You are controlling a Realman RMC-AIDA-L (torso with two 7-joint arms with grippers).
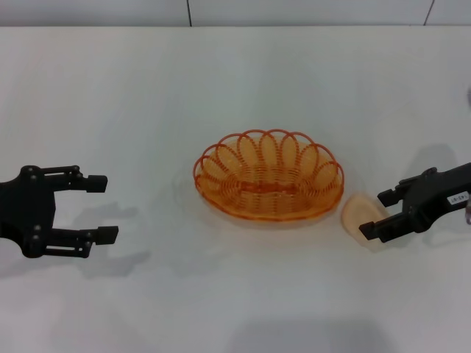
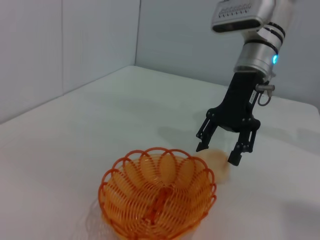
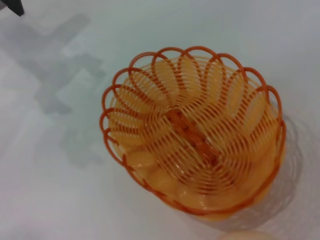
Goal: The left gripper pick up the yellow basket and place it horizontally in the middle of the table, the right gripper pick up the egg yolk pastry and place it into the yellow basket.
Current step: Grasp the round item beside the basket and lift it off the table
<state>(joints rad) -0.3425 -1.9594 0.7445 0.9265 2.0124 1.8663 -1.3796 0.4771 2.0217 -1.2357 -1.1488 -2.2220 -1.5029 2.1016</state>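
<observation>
The yellow basket (image 1: 268, 176) lies lengthwise across the middle of the table (image 1: 221, 309), empty. It also shows in the left wrist view (image 2: 157, 192) and the right wrist view (image 3: 192, 150). The egg yolk pastry (image 1: 359, 215) lies on the table just right of the basket. My right gripper (image 1: 377, 215) is open, low over the table, with a finger on each side of the pastry's right part. The left wrist view shows this gripper (image 2: 217, 152) open at the pastry (image 2: 218, 164). My left gripper (image 1: 103, 209) is open and empty, well left of the basket.
The white tabletop ends at a pale wall at the back (image 1: 221, 11). A sliver of the pastry (image 3: 245, 235) shows at the edge of the right wrist view.
</observation>
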